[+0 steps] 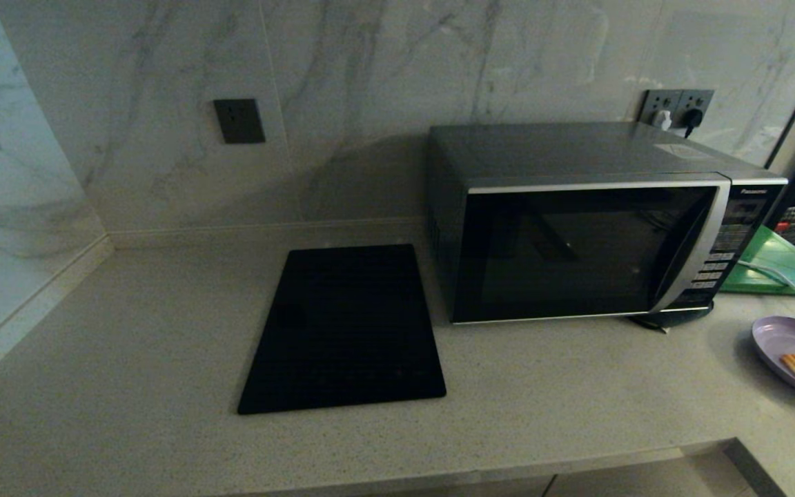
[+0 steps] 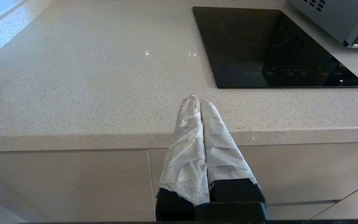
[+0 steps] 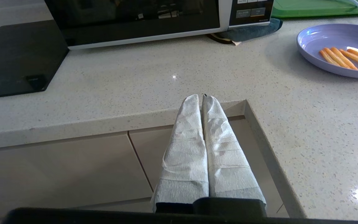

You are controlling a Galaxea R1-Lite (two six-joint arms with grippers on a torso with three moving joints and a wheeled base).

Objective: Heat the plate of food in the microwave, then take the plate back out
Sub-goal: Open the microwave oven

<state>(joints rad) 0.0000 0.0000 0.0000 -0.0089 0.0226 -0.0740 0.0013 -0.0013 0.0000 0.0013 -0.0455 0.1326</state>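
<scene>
At the far right edge of the head view, low down, I see the plate of food [image 1: 787, 342] on the counter, right of the closed microwave [image 1: 587, 221]. In my right wrist view the right gripper [image 3: 201, 98] hangs off the counter edge, fingers pressed together and empty, with the plate at the upper right of the frame. The left gripper [image 2: 197, 101], likewise closed on nothing, sits before the cooktop [image 2: 269, 46]. I judge the right arm nearer.
</scene>
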